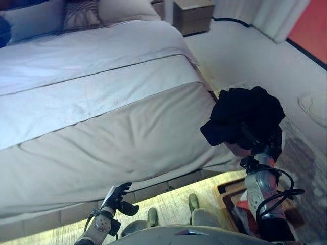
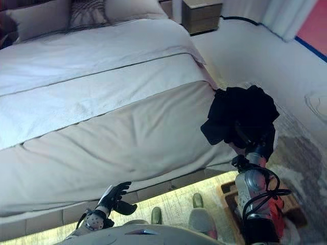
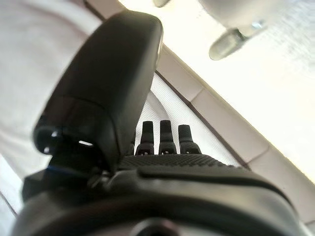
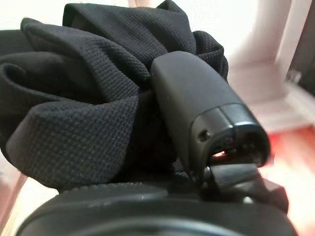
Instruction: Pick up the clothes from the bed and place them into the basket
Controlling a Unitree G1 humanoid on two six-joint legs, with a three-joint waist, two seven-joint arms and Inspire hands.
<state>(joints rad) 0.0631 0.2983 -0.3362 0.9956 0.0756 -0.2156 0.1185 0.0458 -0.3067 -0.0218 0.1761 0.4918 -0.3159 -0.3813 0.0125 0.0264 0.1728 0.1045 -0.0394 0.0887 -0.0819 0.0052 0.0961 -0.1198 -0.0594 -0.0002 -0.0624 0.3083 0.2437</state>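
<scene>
My right hand (image 4: 197,113) is shut on a bunched black garment (image 1: 245,117), its thumb pressed over the cloth. It holds the garment in the air just off the bed's near right corner. The garment also shows close up in the right wrist view (image 4: 88,98). My left hand (image 1: 118,196) is open and empty, low by the bed's front edge; its straight fingers (image 3: 167,135) point at the bed base. A brown basket (image 1: 230,196) with something red in it stands on the floor under my right arm.
The large bed (image 1: 102,107) with pale covers spans the left and middle, with pillows (image 1: 36,18) at its head. A wooden nightstand (image 1: 193,14) and a white curtain (image 1: 276,18) stand at the back right. A patterned rug (image 1: 301,153) lies to the right.
</scene>
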